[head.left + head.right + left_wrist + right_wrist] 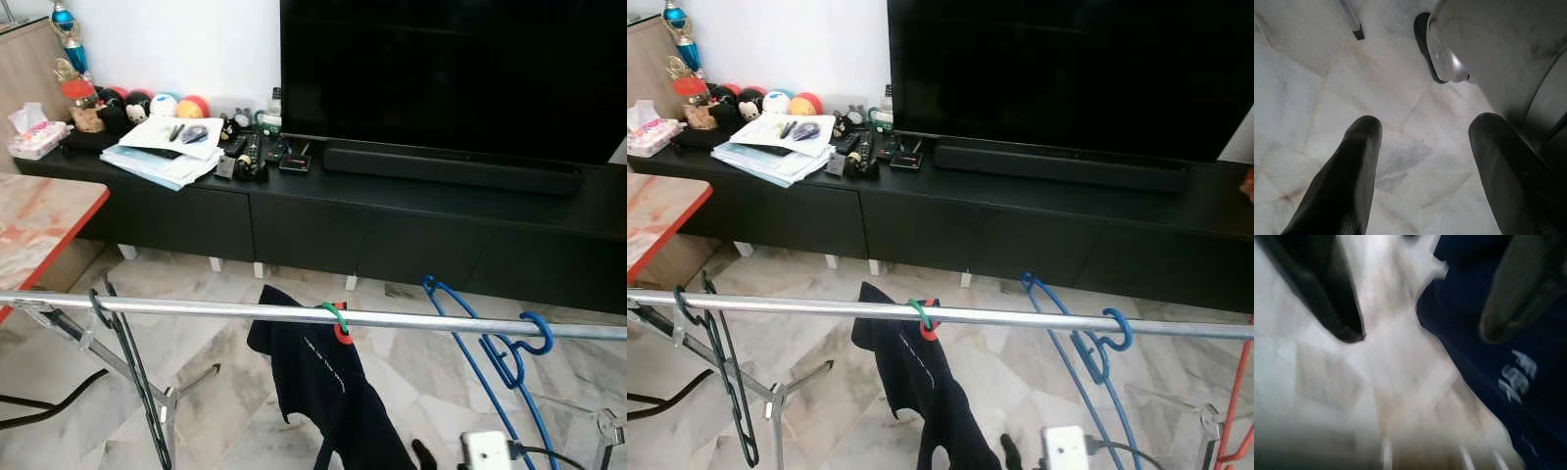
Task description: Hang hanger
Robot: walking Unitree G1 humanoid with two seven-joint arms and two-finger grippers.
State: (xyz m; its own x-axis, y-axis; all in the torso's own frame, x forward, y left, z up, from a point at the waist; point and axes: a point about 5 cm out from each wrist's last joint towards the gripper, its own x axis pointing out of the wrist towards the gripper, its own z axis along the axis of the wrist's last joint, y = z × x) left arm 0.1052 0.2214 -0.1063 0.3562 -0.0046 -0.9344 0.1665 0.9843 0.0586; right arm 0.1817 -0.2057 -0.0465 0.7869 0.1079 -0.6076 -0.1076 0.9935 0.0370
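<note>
Smooth silver rail (196, 308) crosses the near scene over marble floor (235, 411), carrying a green-hooked hanger (336, 318) with a limp navy shirt (328, 392) at centre, thin blue hanger (509, 348) right, dark hanger (122, 352) left; left gripper (1420, 161) hangs spread, empty; right gripper (1420, 318) spread, empty, beside shirt.

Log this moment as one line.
rail: hanger with dark shirt hung | blue hanger hung | left pincer: open, empty | right pincer: open, near shirt

Head eyes overlook rail (294, 313); wrists face floor (1352, 98).
</note>
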